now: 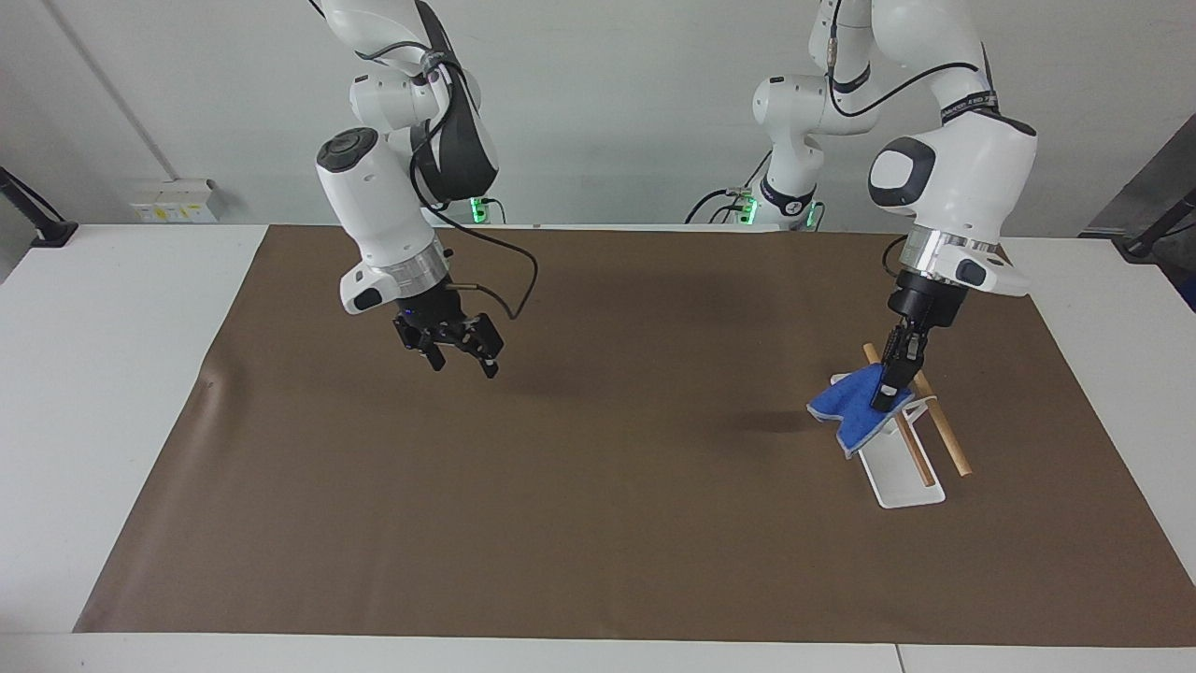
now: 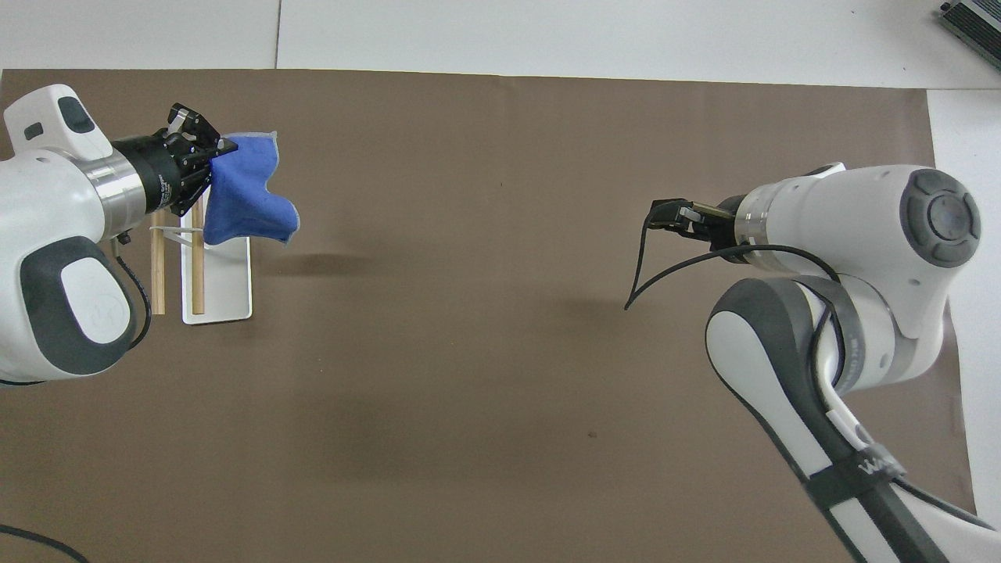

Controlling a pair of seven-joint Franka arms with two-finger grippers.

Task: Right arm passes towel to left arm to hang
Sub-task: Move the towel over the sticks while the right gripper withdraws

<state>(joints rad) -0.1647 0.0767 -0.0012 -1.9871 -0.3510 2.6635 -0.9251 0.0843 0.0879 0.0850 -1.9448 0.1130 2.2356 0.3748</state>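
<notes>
The left gripper point(image 1: 888, 397) is pinching the towel point(image 1: 855, 404) over the rack point(image 1: 902, 439) on the brown mat point(image 1: 561, 523), while the right gripper point(image 1: 462, 360) is hanging wide open.

Brightness: we are seeing even, bright light in both views.
Source: we are reading it as coming from above.
Shadows: we are noting soft dark patches on the brown mat point(image 1: 598, 486) under each arm.
Glare: we are finding mild sheen on the white arm shells.
Focus: we are getting crisp edges throughout.
Distortion: we are seeing the tabletop point(image 1: 112, 393) edges staying straight.
</notes>
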